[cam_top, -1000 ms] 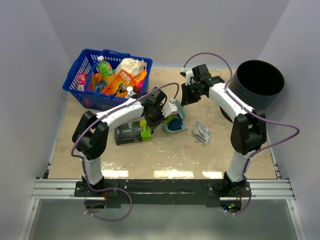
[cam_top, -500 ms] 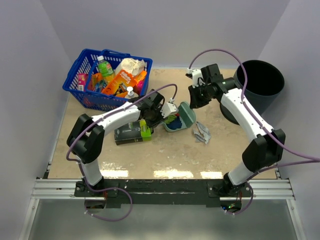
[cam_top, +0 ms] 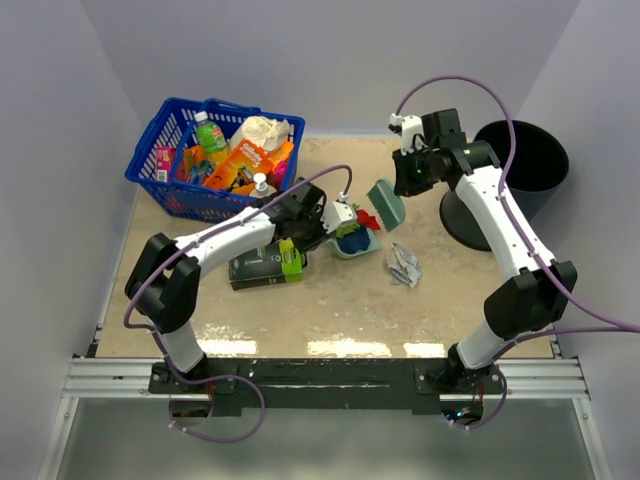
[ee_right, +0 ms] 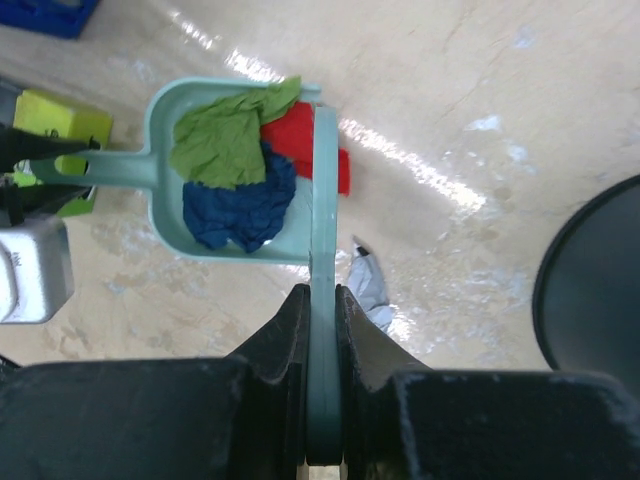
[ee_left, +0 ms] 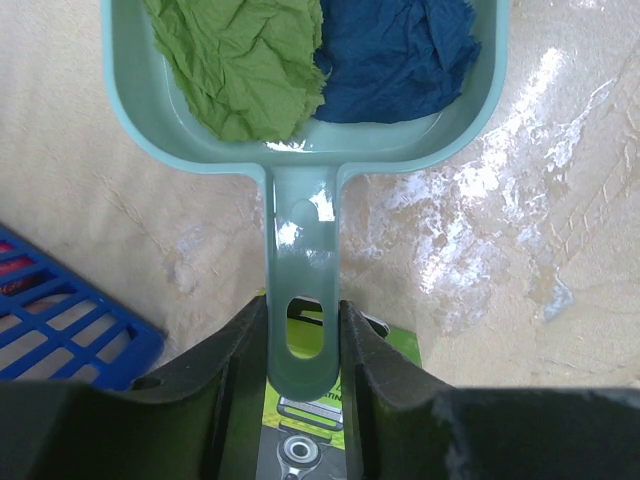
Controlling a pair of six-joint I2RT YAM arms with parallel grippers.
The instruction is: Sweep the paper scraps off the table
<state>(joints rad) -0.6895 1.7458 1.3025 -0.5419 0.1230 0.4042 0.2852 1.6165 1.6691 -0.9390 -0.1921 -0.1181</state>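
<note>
Clamping the thin handle of the teal dustpan (ee_left: 300,230) between the left jaws, closed only as far as the handle allows. Straight ahead of these jaws, inside the pan: an olive green paper scrap (ee_left: 245,70) on the left and a dark blue scrap (ee_left: 395,50) on the right, touching each other. Pinching the flat teal brush (ee_right: 323,250) in the right jaws, shut tight on its narrow edge. Ahead of the right jaws, at the open mouth of the pan and partly hidden behind the brush: a red scrap (ee_right: 288,135). Just to the right of the brush, near the right jaws but apart from them: a whitish-grey scrap (ee_right: 370,290), lying on the bare desk (ee_right: 480,80), outside the pan. Close under the left jaws, a green-and-black box (cam_top: 265,268); far to the right of the right jaws, a black bin (ee_right: 600,300).
</note>
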